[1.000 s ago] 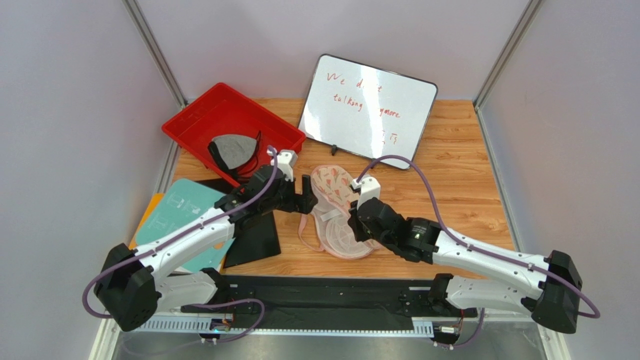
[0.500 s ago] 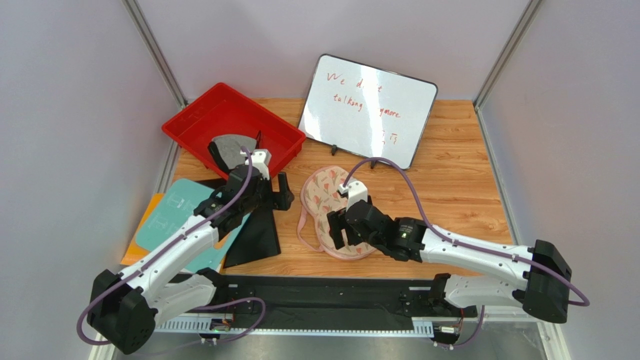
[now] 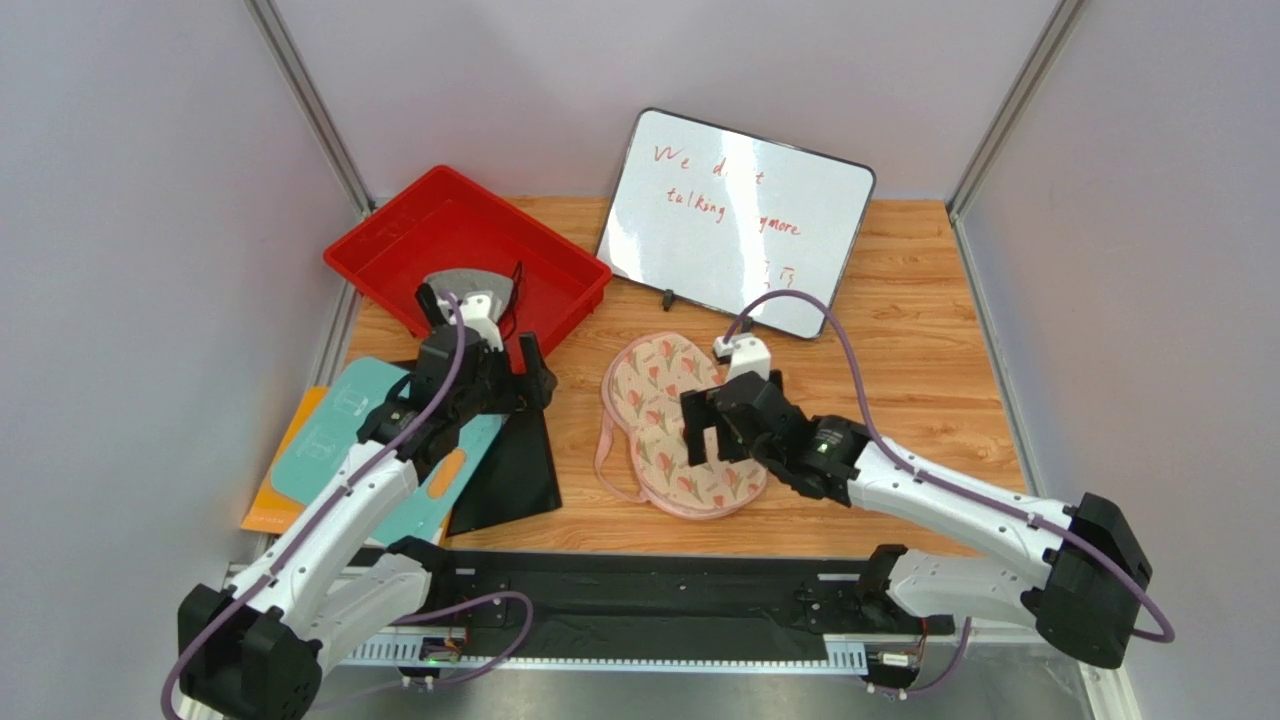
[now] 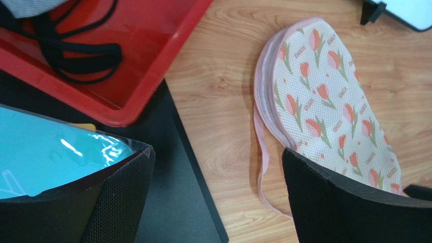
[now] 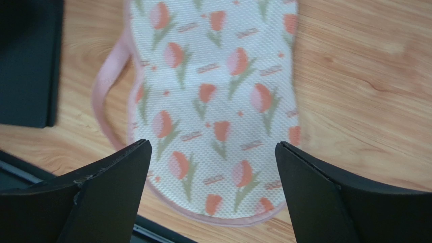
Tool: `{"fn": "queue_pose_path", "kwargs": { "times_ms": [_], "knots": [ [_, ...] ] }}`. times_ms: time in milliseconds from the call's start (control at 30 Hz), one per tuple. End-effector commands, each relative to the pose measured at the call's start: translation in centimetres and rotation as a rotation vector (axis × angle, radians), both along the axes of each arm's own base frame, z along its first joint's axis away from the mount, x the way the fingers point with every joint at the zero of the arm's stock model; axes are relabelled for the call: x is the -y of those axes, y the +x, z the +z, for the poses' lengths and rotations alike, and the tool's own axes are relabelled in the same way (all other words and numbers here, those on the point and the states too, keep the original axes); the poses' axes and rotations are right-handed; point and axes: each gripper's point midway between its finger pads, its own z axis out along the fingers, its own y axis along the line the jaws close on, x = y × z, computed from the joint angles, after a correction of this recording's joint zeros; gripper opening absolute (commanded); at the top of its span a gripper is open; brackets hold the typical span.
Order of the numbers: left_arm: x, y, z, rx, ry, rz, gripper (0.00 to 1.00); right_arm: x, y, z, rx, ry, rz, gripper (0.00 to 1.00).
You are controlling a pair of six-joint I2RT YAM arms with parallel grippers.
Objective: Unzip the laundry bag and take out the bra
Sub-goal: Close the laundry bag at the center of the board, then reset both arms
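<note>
**Top external: both grippers spread wide, bra in the tray, bag on the table**

At the far left, a teal board (image 3: 349,425) lies on an orange sheet (image 3: 272,491), with a black mat (image 3: 511,477) just beside it. Behind them, the red tray (image 3: 394,228) holds the bra (image 3: 451,285), its grey cup partly hidden by the left wrist and its dark straps lying loose on the tray floor.

The left gripper (image 3: 529,375) hangs over the mat's far corner, by the tray's near rim. Its fingers are wide apart and hold nothing.

The laundry bag (image 3: 658,393) lies flat on the wood near the table's middle, its pink loop (image 3: 607,465) trailing on its left side. The pictures do not show whether its zipper is open.

The right gripper (image 3: 715,444) is over the bag's near half, fingers spread and empty.

Behind it stands a whiteboard (image 3: 736,218).
</note>
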Motion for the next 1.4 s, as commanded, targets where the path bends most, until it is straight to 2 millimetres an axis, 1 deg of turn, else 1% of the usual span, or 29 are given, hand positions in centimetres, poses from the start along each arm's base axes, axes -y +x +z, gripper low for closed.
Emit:
{"fn": "queue_pose_path", "kwargs": {
  "times_ms": [0, 33, 67, 100, 133, 167, 200, 233, 300, 367, 400, 433, 467, 567, 700, 800, 1067, 1367],
  "knots": [
    [-1.4, -0.1, 1.4, 0.040, -0.013, 0.015, 1.00, 4.0, 3.0, 0.5, 0.005, 0.064, -0.155, 1.00],
    [-1.9, -0.2, 1.5, 0.039, -0.011, 0.030, 1.00, 5.0, 3.3, 0.1, 0.001, 0.065, -0.183, 1.00],
    [-2.1, -0.4, 2.0, 0.053, -0.017, 0.038, 1.00, 7.0, 4.6, 0.3, 0.009, 0.076, -0.257, 1.00],
    [-2.3, -0.4, 2.3, 0.060, -0.017, 0.044, 1.00, 7.9, 5.0, 0.5, 0.009, 0.086, -0.279, 1.00],
    [-2.7, -0.7, 2.3, 0.055, -0.012, 0.057, 1.00, 9.0, 5.2, 0.9, 0.018, 0.105, -0.308, 1.00],
    [-2.8, -1.0, 2.8, 0.066, -0.017, 0.060, 1.00, 11.1, 6.2, 1.1, 0.025, 0.119, -0.379, 1.00],
    [-2.8, -1.1, 3.3, 0.074, -0.022, 0.059, 1.00, 11.9, 6.2, 1.2, 0.019, 0.133, -0.397, 1.00],
    [-3.0, -1.5, 3.2, 0.063, -0.018, 0.063, 1.00, 13.7, 6.7, 1.9, 0.040, 0.154, -0.457, 1.00],
    [-3.6, -1.9, 4.1, 0.087, -0.013, 0.084, 1.00, 15.3, 6.6, 2.4, 0.051, 0.158, -0.504, 1.00],
    [-4.1, -2.4, 4.3, 0.088, -0.002, 0.104, 1.00, 17.2, 6.4, 3.4, 0.086, 0.145, -0.573, 1.00],
    [-4.3, -2.5, 4.7, 0.098, -0.002, 0.111, 1.00, 17.8, 6.3, 3.8, 0.100, 0.136, -0.593, 1.00],
    [-4.6, -2.8, 4.6, 0.090, 0.007, 0.118, 1.00, 18.4, 6.1, 4.1, 0.113, 0.123, -0.607, 1.00],
    [-4.8, -2.9, 5.0, 0.100, 0.009, 0.124, 1.00, 19.1, 5.8, 4.8, 0.136, 0.112, -0.632, 1.00],
    [-5.2, -3.3, 5.3, 0.105, 0.019, 0.133, 1.00, 19.8, 5.2, 5.5, 0.157, 0.110, -0.653, 1.00],
    [-4.9, -3.6, 5.6, 0.115, 0.006, 0.116, 1.00, 19.8, 4.7, 6.4, 0.176, 0.138, -0.647, 1.00],
    [-4.8, -3.7, 6.0, 0.125, 0.004, 0.106, 1.00, 19.8, 4.6, 6.4, 0.177, 0.137, -0.645, 1.00],
    [-5.2, -4.0, 6.0, 0.123, 0.015, 0.114, 1.00, 19.7, 4.6, 5.9, 0.164, 0.132, -0.636, 1.00],
    [-5.9, -4.5, 7.1, 0.169, 0.025, 0.130, 1.00, 19.7, 4.6, 6.0, 0.168, 0.134, -0.639, 1.00]
  ]
}}
